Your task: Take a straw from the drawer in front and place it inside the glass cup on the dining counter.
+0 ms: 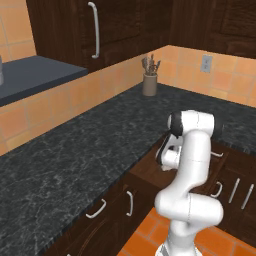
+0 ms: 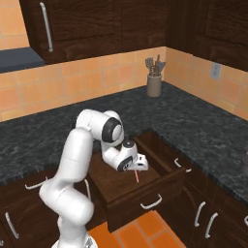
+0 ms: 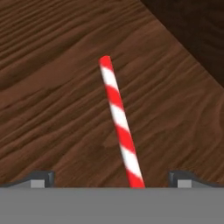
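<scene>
Straw point(image 3: 119, 124): red-and-white striped, lying flat on the floor of the pulled-out drawer point(image 2: 167, 186).
Gripper point(image 3: 111, 178): lowered into the drawer, jaws spread wide astride the straw, nothing held, evidently lined up for a pinch.

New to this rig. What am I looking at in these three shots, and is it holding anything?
It is a rendered kitchen with a white robot arm on a base that can drive. Two pictures come from cameras on that base, behind the arm to its left and right; the third comes from a camera on the hand, looking along the fingers.

The arm reaches down into an open dark-wood drawer set under a black speckled counter. A red-and-white striped straw lies flat on the drawer floor. In the hand view the two fingers stand wide apart, one on each side of the straw's near end, so the gripper is open and nothing is held yet.

A pot of utensils stands in the counter's far corner.
</scene>
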